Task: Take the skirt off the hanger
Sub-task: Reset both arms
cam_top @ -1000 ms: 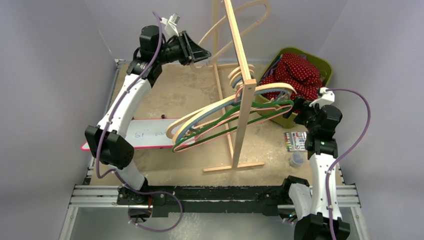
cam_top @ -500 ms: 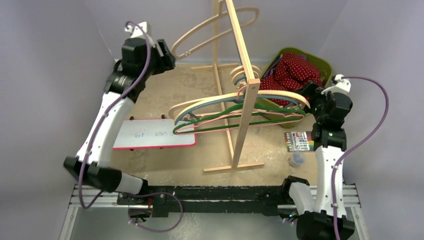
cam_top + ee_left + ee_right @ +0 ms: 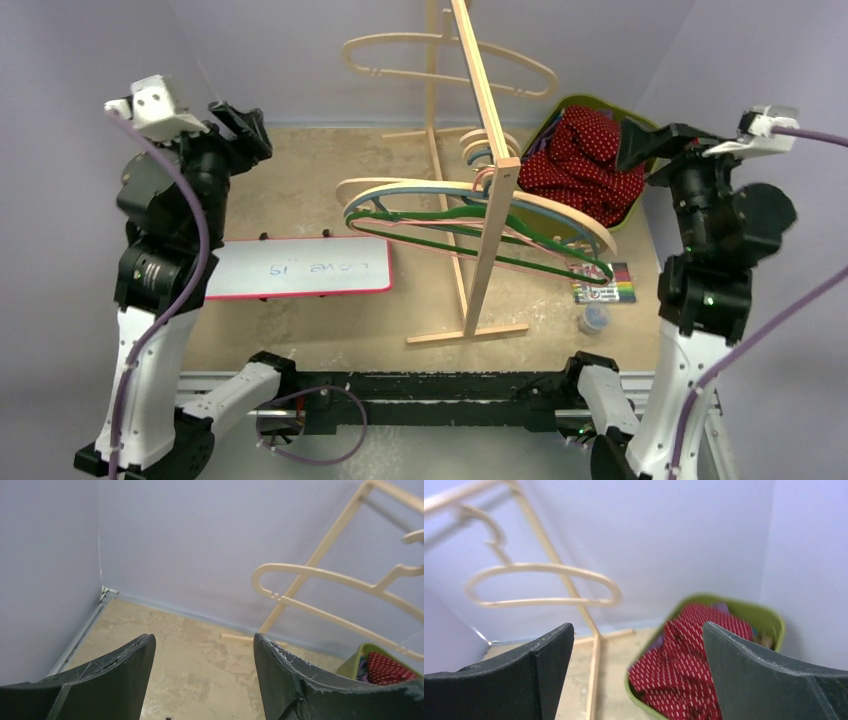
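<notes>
The red skirt with white dashes (image 3: 588,165) lies bunched in the green bin (image 3: 652,131) at the back right; it also shows in the right wrist view (image 3: 689,665). A bare cream hanger (image 3: 450,62) hangs high on the wooden rack (image 3: 487,170), and it shows in the left wrist view (image 3: 340,587). Several bare hangers (image 3: 470,215) hang lower on the rack. My left gripper (image 3: 240,125) is open and empty, raised at the far left. My right gripper (image 3: 655,145) is open and empty, raised beside the bin.
A white board with a red edge (image 3: 295,270) lies on the table at the left. A marker pack (image 3: 603,290) and a small clear cup (image 3: 595,319) sit at the front right. Purple walls close in the back and sides.
Both arms have pulled back and risen, the left away from the cream hanger to the far left, the right up and to the right. The hangers on the rack have swung.
</notes>
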Tool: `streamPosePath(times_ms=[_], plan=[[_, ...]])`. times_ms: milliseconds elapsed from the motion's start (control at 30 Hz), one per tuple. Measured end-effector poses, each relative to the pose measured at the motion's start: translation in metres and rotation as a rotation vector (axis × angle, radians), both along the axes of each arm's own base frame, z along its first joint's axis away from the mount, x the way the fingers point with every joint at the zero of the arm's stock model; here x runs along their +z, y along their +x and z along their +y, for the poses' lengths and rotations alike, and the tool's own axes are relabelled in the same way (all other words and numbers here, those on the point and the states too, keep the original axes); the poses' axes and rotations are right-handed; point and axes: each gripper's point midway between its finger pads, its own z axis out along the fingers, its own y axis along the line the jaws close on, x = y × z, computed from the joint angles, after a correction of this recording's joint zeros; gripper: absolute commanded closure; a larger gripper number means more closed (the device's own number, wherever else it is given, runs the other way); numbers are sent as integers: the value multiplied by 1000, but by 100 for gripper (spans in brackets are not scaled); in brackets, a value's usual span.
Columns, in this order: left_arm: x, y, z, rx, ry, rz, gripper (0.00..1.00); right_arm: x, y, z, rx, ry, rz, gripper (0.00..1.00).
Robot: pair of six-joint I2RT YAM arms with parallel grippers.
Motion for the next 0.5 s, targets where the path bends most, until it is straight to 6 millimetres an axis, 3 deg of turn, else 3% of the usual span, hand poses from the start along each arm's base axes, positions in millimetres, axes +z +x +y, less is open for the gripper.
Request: streamPosePath(times_ms=[67, 200, 333, 400, 500], plan=[[14, -12, 1, -16, -14, -50, 29, 41, -24, 20, 77, -66, -109, 1], [37, -32, -2, -69, -34, -142, 30, 85, -74, 63, 238, -205, -262, 1], [53, -45, -4, -101, -45, -207, 30, 97, -121, 81, 283, -298, -354, 1], [57, -48, -5, -108, -49, -223, 30, 100, -138, 77, 247, -308, -382, 1], [61, -53, -8, -132, -60, -252, 30, 99, -147, 63, 167, -294, -383, 1]])
